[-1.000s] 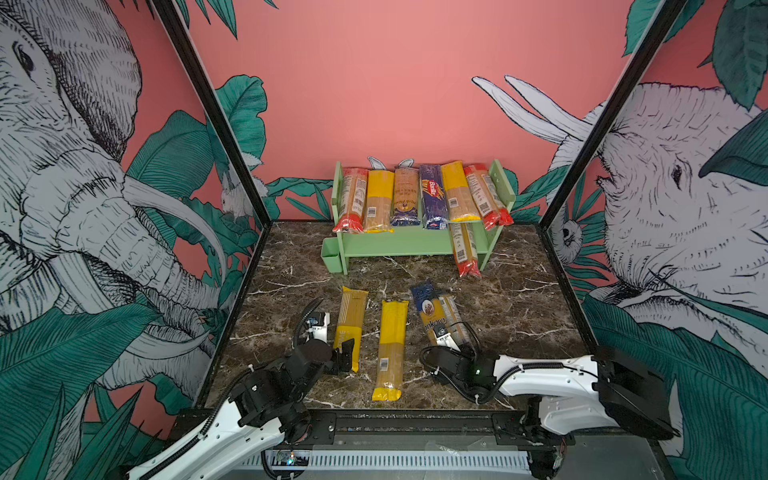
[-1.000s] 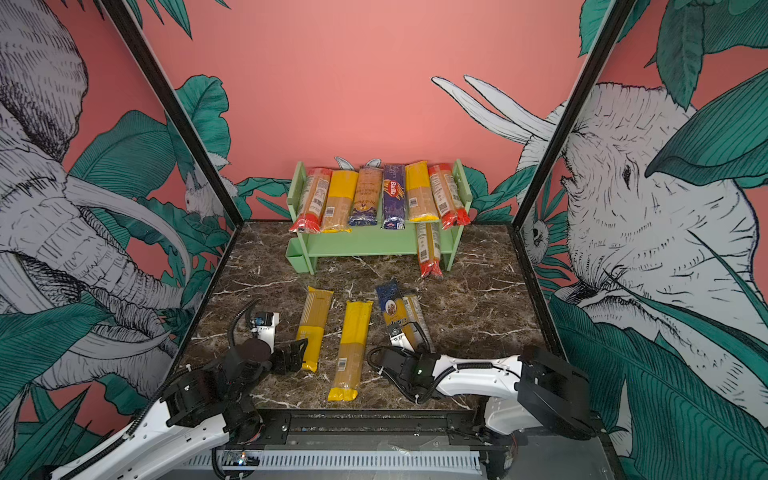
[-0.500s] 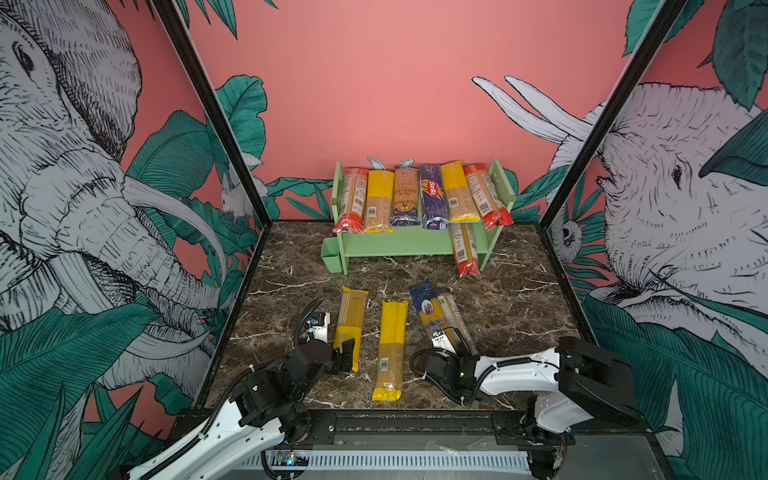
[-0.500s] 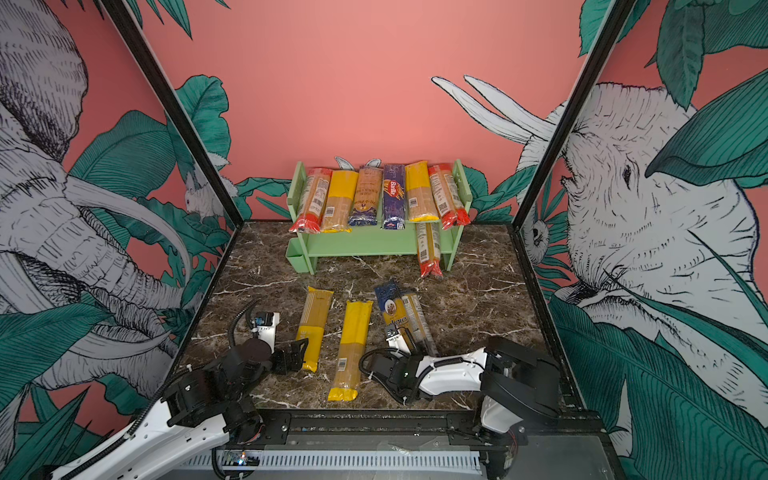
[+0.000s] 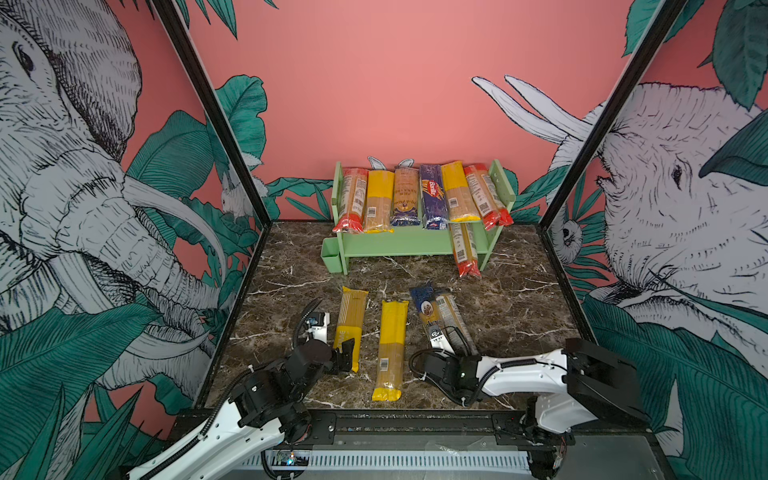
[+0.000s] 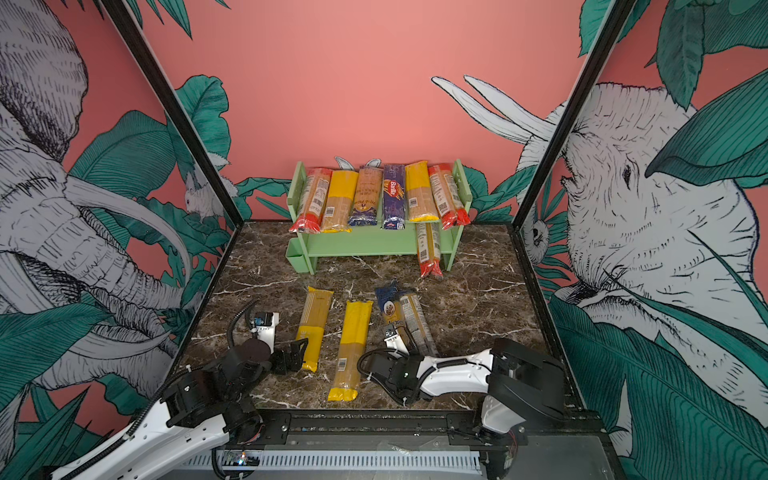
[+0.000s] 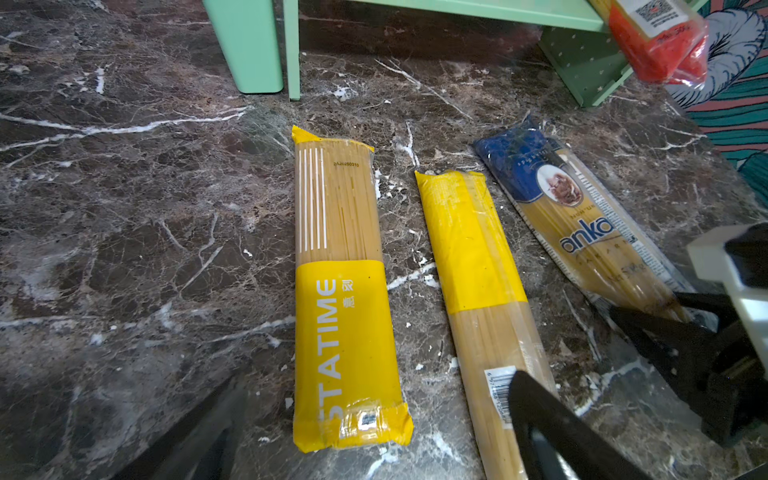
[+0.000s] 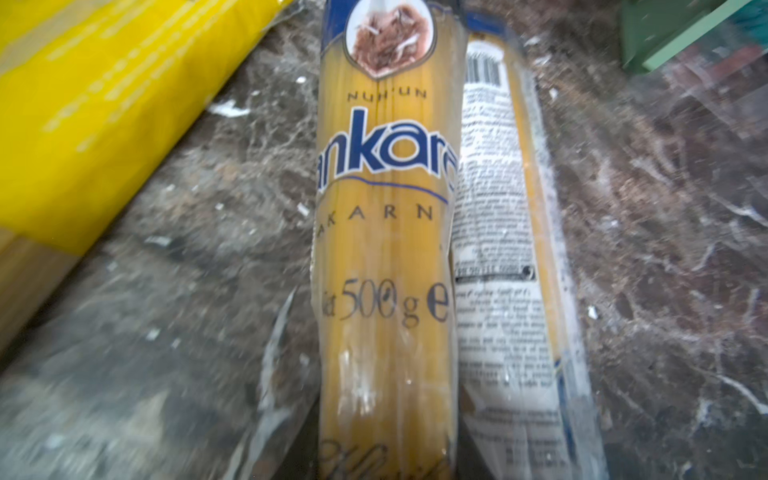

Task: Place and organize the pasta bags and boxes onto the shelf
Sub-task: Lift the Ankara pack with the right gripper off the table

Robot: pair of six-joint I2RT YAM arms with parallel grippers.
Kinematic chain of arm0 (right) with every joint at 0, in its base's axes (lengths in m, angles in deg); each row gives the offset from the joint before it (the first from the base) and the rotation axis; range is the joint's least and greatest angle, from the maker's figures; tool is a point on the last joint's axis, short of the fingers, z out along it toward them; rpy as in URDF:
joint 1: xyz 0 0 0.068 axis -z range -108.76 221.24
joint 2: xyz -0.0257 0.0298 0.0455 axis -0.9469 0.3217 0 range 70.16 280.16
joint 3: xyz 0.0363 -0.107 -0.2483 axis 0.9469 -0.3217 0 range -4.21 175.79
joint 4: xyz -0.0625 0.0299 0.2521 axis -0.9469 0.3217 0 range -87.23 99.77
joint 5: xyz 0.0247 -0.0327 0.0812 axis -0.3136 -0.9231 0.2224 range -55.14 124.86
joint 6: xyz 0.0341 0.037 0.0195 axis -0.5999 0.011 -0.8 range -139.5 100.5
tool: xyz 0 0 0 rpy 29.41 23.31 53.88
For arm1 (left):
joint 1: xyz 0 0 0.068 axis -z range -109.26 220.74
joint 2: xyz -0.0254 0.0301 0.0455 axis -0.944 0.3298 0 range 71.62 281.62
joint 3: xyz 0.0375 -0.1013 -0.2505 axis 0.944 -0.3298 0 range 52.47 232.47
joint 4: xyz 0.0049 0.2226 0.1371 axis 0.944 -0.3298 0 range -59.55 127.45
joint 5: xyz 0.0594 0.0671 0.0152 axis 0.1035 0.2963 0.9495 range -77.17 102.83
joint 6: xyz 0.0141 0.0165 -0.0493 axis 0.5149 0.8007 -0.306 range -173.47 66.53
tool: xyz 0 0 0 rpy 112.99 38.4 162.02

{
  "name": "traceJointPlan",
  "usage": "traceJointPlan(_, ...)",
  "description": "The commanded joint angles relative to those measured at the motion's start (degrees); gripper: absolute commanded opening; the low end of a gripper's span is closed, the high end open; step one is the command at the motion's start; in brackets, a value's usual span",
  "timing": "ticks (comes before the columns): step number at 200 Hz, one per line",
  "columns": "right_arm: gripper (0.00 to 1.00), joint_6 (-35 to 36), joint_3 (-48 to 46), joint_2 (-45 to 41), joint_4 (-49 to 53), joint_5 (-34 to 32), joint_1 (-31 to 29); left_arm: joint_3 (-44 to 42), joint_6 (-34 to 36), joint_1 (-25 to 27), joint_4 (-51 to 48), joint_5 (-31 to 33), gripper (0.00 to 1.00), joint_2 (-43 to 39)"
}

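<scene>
The pale green shelf (image 5: 407, 246) (image 6: 365, 246) stands at the back, with several pasta packets across its top tier. A red-ended packet (image 5: 465, 253) overhangs the lower tier. On the marble lie a yellow packet (image 5: 351, 320) (image 7: 340, 291), a second yellow one (image 5: 390, 345) (image 7: 478, 257), a blue-topped packet (image 5: 428, 311) (image 8: 386, 208) and a clear one (image 5: 453, 316) (image 8: 507, 249) against it. My right gripper (image 5: 451, 338) (image 8: 384, 457) is shut on the blue-topped packet's near end. My left gripper (image 5: 347, 353) (image 7: 374, 449) is open, straddling the first yellow packet's near end.
A small green cup (image 5: 332, 257) (image 7: 245, 45) hangs on the shelf's left leg. Patterned walls close in both sides, and a black rail (image 5: 415, 422) runs along the front edge. Bare marble (image 5: 519, 311) lies to the right of the packets.
The right gripper edged left and closed on the blue-topped packet, and its arm's rear links swung in behind it. The left arm and the other packets have not moved.
</scene>
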Motion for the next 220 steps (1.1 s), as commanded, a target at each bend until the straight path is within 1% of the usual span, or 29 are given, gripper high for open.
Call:
traceJointPlan(1,0.10,1.3,-0.9,-6.3,-2.4,0.3,-0.2,-0.2,-0.8,0.1,-0.8,1.3,0.98,-0.9)
traceJointPlan(34,0.08,4.7,-1.1,-12.0,-5.3,1.5,0.8,0.1,-0.4,0.1,-1.3,1.8,0.98,-1.2)
traceJointPlan(90,0.06,7.9,-0.3,-15.9,-8.9,3.7,2.7,1.3,0.7,0.1,-3.2,3.5,0.98,-2.1)
traceJointPlan(153,0.06,12.6,6.3,-20.8,-5.1,3.6,3.9,2.3,1.9,0.1,-3.7,4.6,0.98,-2.5)
traceJointPlan(189,0.06,15.5,10.9,-20.5,-4.2,4.2,7.3,3.0,4.0,0.1,-0.6,4.2,0.99,-0.1)
traceJointPlan(220,0.06,17.3,16.0,-16.4,-4.1,6.9,12.8,4.7,6.6,0.1,3.9,2.2,0.99,5.7)
